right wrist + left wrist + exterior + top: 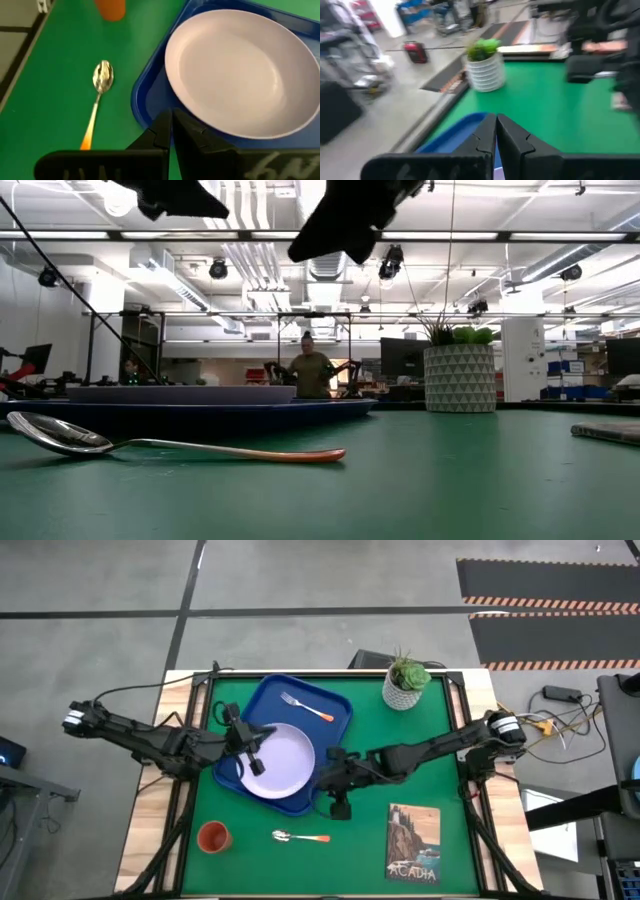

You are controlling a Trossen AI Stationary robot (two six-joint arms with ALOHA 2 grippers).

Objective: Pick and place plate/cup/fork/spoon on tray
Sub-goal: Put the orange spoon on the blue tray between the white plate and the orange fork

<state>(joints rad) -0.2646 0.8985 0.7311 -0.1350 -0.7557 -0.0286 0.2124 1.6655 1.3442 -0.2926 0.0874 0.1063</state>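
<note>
A green mat (400, 770) covers the table, with a workshop floor around it and a person standing far behind in the low view. On the mat, going left to right: the cup (212, 836) sits at about 7 o'clock of the tray (335, 705), well apart from it; the spoon (299, 836) lies just off the tray's 6 o'clock edge. Both are likely still waiting to be moved. The plate (280, 760) rests inside the tray's near half and the fork (306, 706) at its 12 o'clock end, so 2 of 4 items look placed. A potted plant (405, 683) stands at 2 o'clock and a book (413, 842) at 4 o'clock.

The left gripper (251, 747) stretches in from 9 o'clock over the plate's left rim, jaws closed on nothing. The right gripper (338, 802) reaches in from 3 o'clock, hanging beside the tray's near corner, jaws likewise shut and empty, seemingly angled toward the spoon.
</note>
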